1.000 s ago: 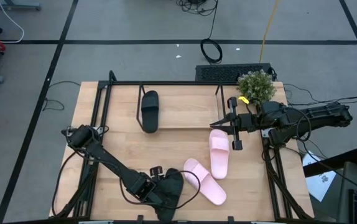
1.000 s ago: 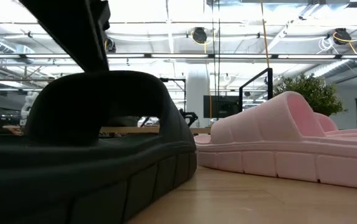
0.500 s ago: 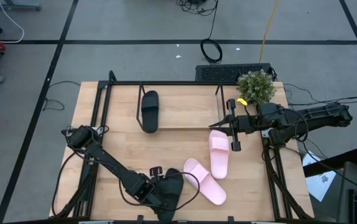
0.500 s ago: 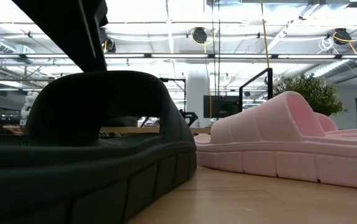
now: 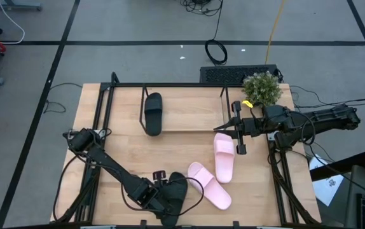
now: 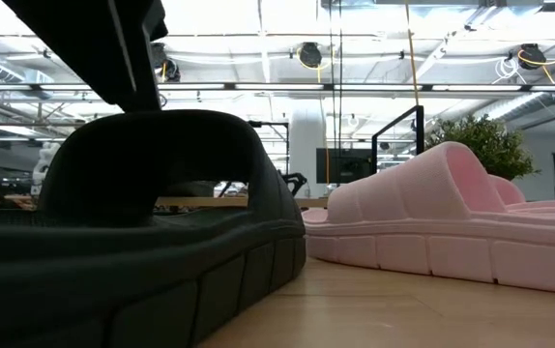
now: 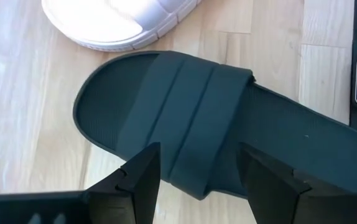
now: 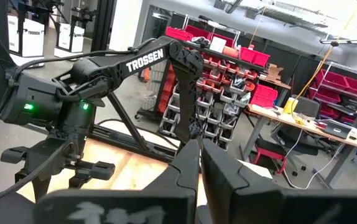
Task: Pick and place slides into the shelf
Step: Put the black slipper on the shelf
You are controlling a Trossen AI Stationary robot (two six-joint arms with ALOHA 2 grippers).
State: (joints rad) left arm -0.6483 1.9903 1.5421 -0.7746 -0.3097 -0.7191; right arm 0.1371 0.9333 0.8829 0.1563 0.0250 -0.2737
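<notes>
A black slide lies sole down near the table's front edge; the low view shows it large at the left. My left gripper is open above it, pointing steeply down, one finger on each side of the wide strap. Two pink slides lie to its right, one right beside it and one farther back. A second black slide rests on the wood base of the shelf at the far side. My right gripper is shut and empty, raised level by the shelf's right end.
A potted plant stands at the far right corner. A black frame edges the table's left, far and right sides. The toe of the nearer pink slide lies just beyond the black slide. Bare wood lies between the shelf and the slides.
</notes>
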